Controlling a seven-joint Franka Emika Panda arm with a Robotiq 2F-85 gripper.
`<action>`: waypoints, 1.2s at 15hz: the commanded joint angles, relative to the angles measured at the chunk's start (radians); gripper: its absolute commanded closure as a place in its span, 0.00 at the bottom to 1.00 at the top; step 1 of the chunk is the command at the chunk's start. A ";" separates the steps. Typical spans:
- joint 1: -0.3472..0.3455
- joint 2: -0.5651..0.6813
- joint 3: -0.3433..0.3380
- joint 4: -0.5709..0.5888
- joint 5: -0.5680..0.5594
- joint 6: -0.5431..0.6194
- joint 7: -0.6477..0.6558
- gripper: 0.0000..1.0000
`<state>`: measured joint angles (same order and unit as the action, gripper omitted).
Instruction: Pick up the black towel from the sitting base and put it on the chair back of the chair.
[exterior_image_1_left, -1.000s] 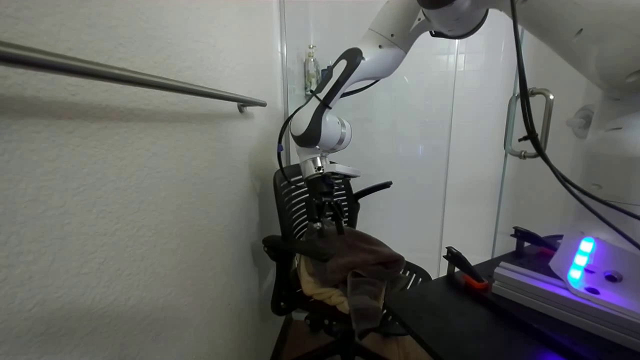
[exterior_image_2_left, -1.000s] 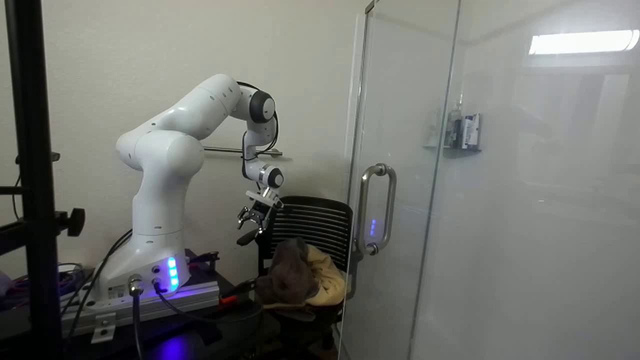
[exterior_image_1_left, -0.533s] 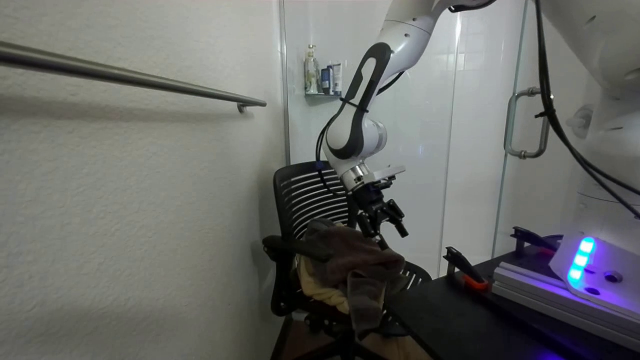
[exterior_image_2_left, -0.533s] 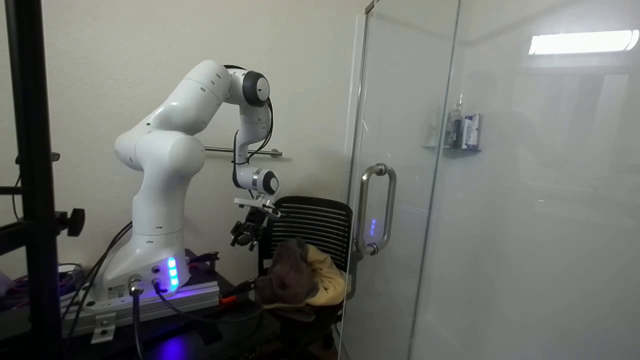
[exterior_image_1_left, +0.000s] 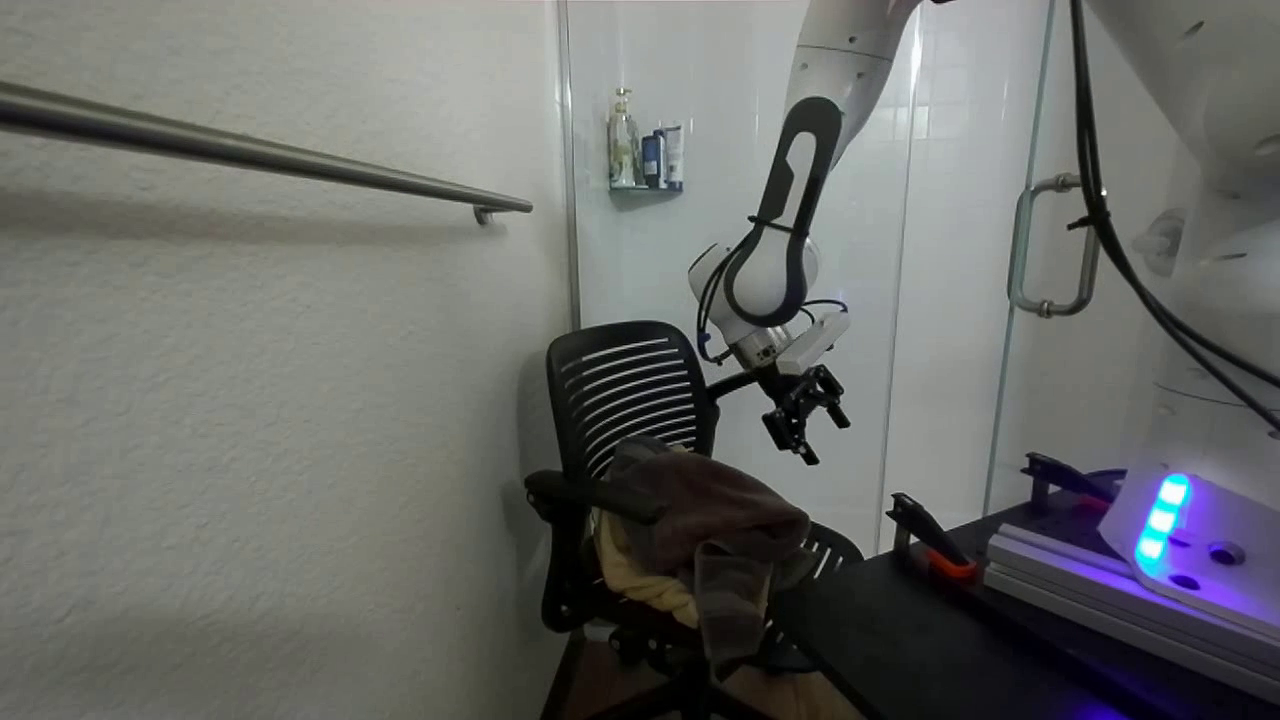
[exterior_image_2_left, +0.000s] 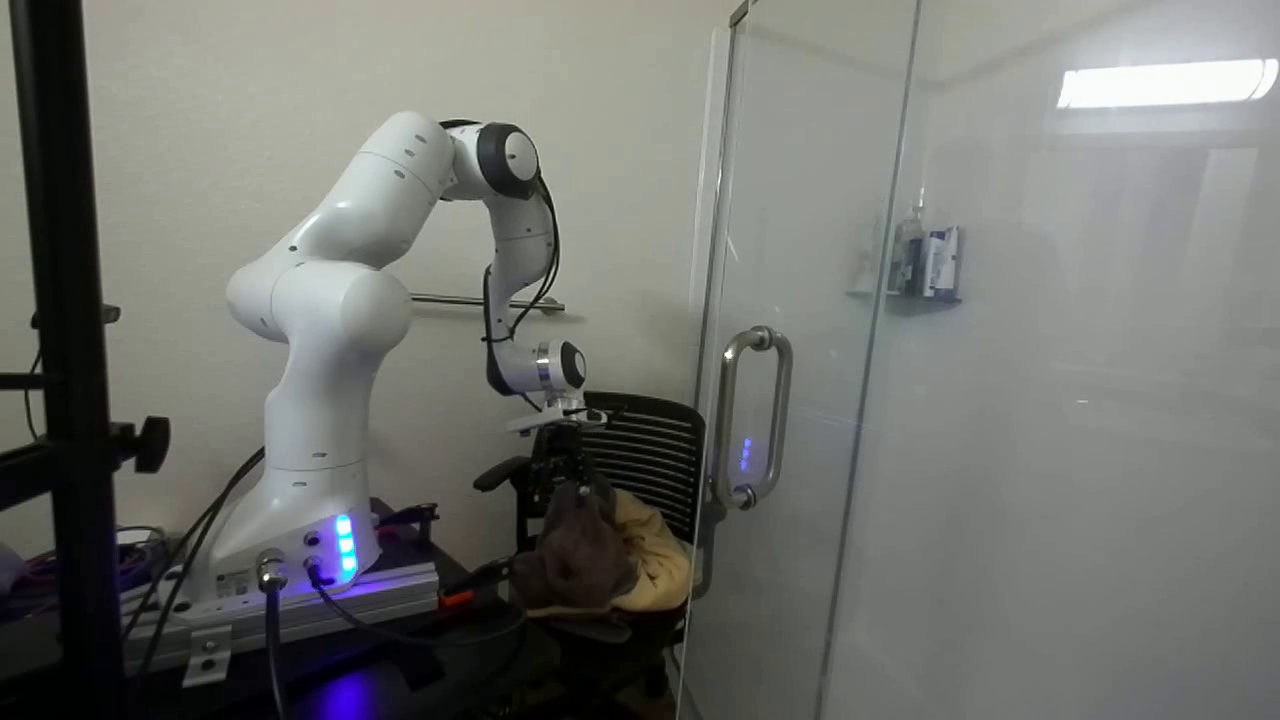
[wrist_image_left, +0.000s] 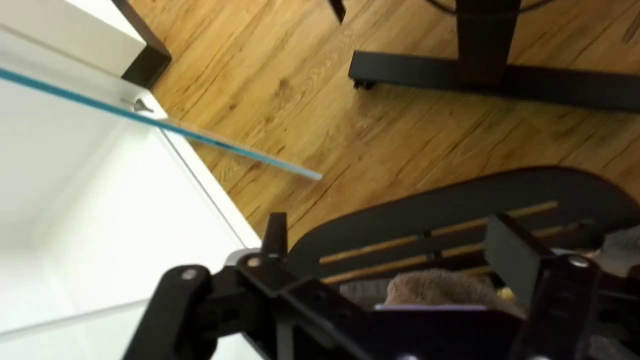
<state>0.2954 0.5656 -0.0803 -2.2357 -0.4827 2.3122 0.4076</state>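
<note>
A dark brown-grey towel (exterior_image_1_left: 725, 505) lies bunched on the seat of the black chair, on top of a yellow cloth (exterior_image_1_left: 640, 580). In an exterior view the towel (exterior_image_2_left: 580, 555) and the yellow cloth (exterior_image_2_left: 655, 560) sit before the slatted chair back (exterior_image_2_left: 650, 440). The chair back (exterior_image_1_left: 630, 385) is bare. My gripper (exterior_image_1_left: 815, 425) is open and empty, above the seat's front side and apart from the towel. It overlaps the towel's top in an exterior view (exterior_image_2_left: 562, 485). In the wrist view, the open fingers (wrist_image_left: 392, 240) show part of the towel (wrist_image_left: 445, 287) and seat below.
A black table (exterior_image_1_left: 930, 620) with clamps (exterior_image_1_left: 930, 540) carries the arm base beside the chair. Chair armrests (exterior_image_1_left: 590, 495) flank the seat. A glass shower door (exterior_image_2_left: 790, 500) with a metal handle (exterior_image_2_left: 728, 420) stands near the chair. A towel bar (exterior_image_1_left: 300, 155) runs along the wall.
My gripper has moved away from over the towel, rightward in an exterior view, and turned, staying open. The towel, yellow cloth and chair have not moved.
</note>
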 joint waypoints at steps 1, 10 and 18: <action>-0.010 0.062 -0.031 0.094 -0.065 0.183 0.022 0.00; -0.049 0.210 -0.066 0.177 -0.110 0.459 -0.186 0.00; -0.173 0.370 0.008 0.336 -0.075 0.789 -0.558 0.00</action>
<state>0.2065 0.9284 -0.1721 -1.9210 -0.5902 3.0360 -0.0072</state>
